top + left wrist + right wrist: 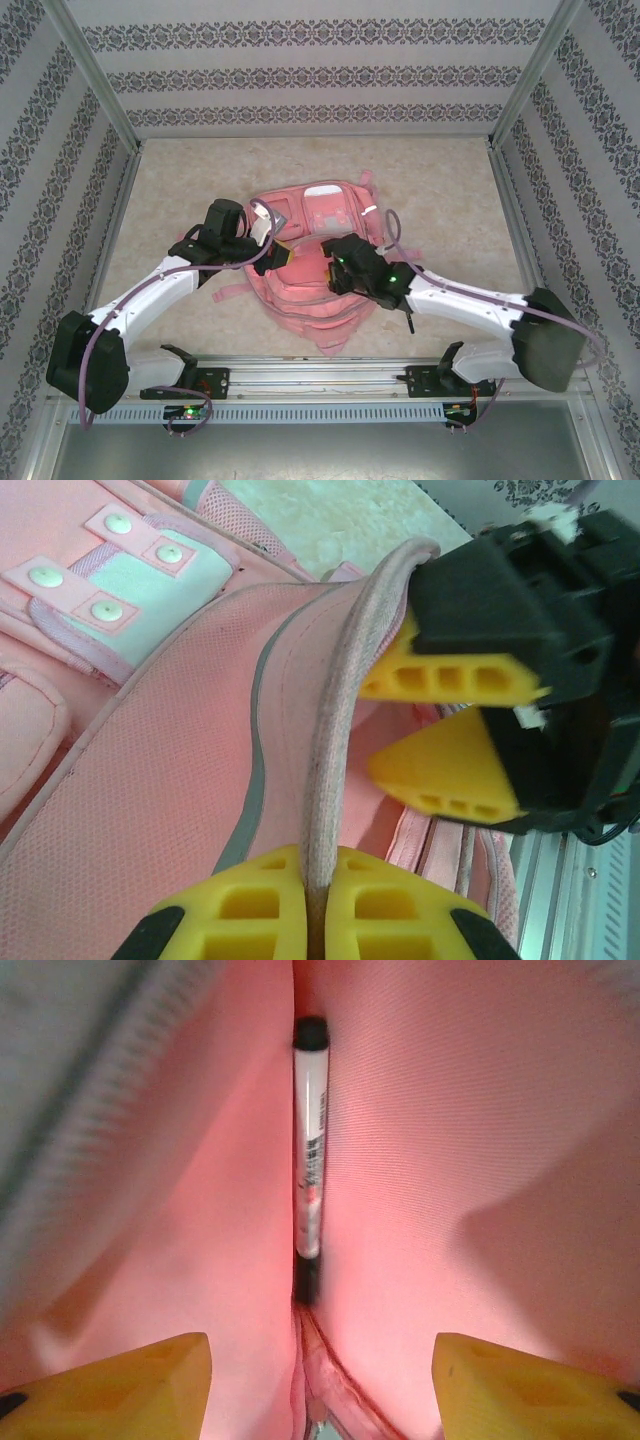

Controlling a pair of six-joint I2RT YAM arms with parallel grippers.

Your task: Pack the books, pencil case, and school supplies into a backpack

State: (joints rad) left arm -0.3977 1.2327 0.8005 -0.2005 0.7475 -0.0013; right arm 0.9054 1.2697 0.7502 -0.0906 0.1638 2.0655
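The pink backpack (315, 305) lies in the middle of the table with its front pockets toward the far side. My left gripper (283, 256) is shut on the piped rim (330, 730) of the backpack's opening and holds it up. My right gripper (327, 263) reaches into that opening; in the left wrist view its yellow fingers (450, 675) stand apart. In the right wrist view the right gripper (322, 1360) is open with nothing between its fingers. Just beyond it a slim pen (310, 1150) with black ends and a white printed barrel lies in a fold of the pink lining (480, 1140).
Pink straps (235, 292) trail off the backpack onto the beige tabletop (180, 190). A metal rail (320, 375) runs along the near edge between the arm bases. Patterned walls and metal posts (95, 75) close in the table on three sides.
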